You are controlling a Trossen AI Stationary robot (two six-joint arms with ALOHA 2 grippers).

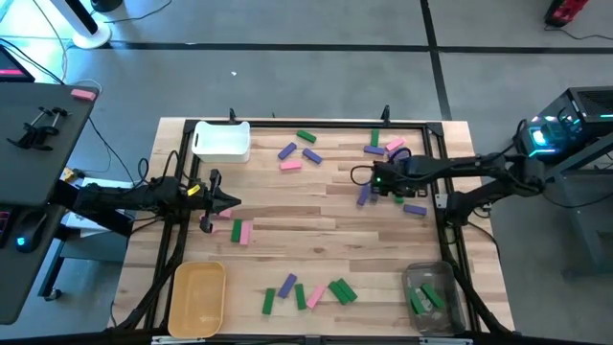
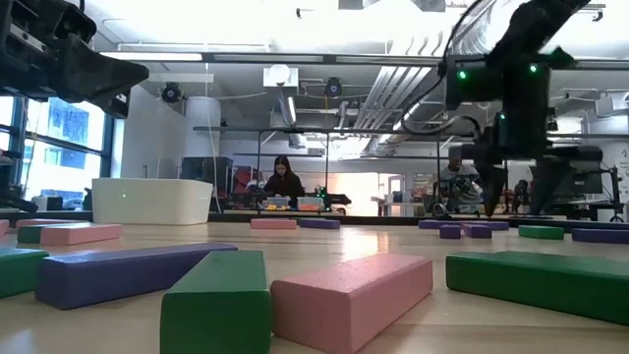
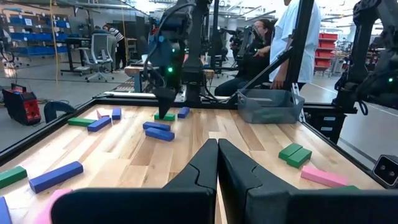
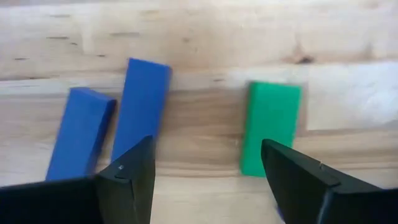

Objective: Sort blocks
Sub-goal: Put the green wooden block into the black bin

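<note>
At the table's left edge the yellow bin (image 1: 197, 298) sits in the near corner and the white bin (image 1: 222, 141) in the far one. Between them the left gripper (image 1: 230, 202) hangs over bare wood with its fingers (image 3: 199, 171) pressed together, holding nothing. Just beside it lie two pink blocks (image 1: 240, 231) with a green block (image 1: 236, 230) between them.

Toward the middle of the far side, a green block (image 1: 306, 137), two purple blocks (image 1: 287, 150) and a pink block (image 1: 290, 165) are scattered near one another. Along the near edge lies another loose group: a green bar (image 1: 268, 301), a purple bar (image 1: 286, 285), further pink and green pieces, and a pair of green blocks (image 1: 342, 290) touching side by side.

To the right, the right gripper (image 1: 381, 182) points down over a cluster of blocks, its jaws spread wide and empty. The right wrist view shows a green block (image 4: 270, 127) lying flat on the wood between the fingertips (image 4: 134, 163), nearer the far finger, with two blue-purple blocks (image 4: 142, 107) just beside the other finger. More blocks in purple, pink and green lie around this gripper.

In the near right corner the clear bin (image 1: 429, 297) holds a few green blocks (image 1: 422, 299).
</note>
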